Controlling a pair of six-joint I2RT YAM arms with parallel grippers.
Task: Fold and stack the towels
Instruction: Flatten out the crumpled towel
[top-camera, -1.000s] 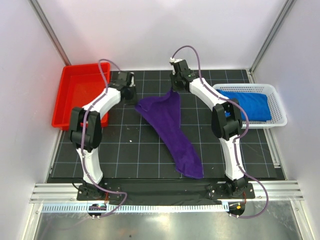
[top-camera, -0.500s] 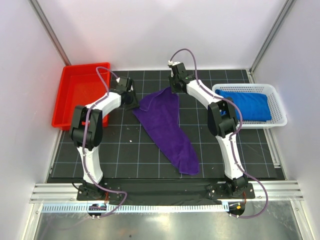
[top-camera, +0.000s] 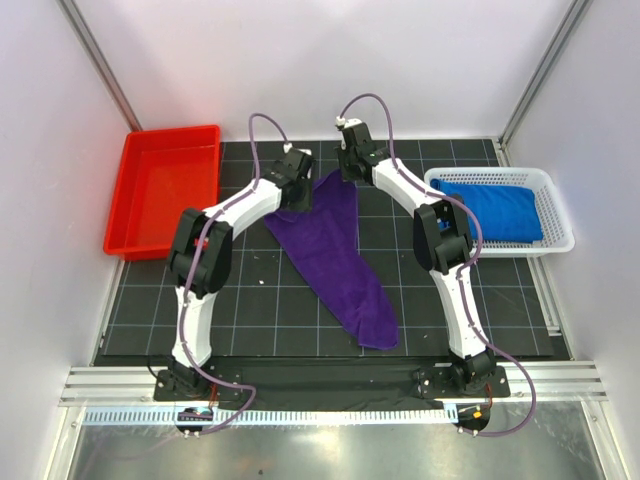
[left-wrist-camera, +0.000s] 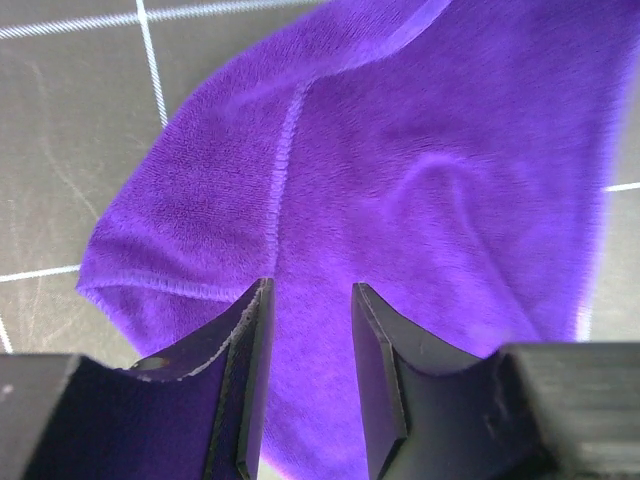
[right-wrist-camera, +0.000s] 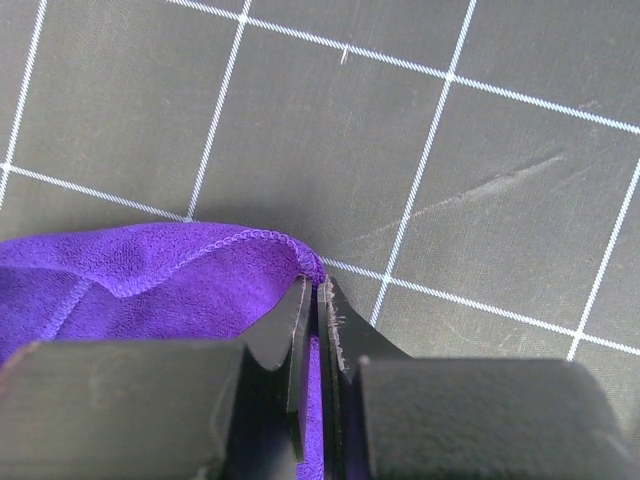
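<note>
The right hand (right-wrist-camera: 318, 290) is clamped on a hemmed corner of the purple towel (top-camera: 340, 250), with the cloth pinched between its closed fingers. From that hand the towel runs back across the tabletop (top-camera: 250, 300) toward the arm bases. The left hand (left-wrist-camera: 310, 300) sits just beside the right one, fingers apart above the towel's edge, gripping nothing. Well off to the right hand's outer side, a blue towel (top-camera: 500, 212) lies in the white basket (top-camera: 500, 247).
</note>
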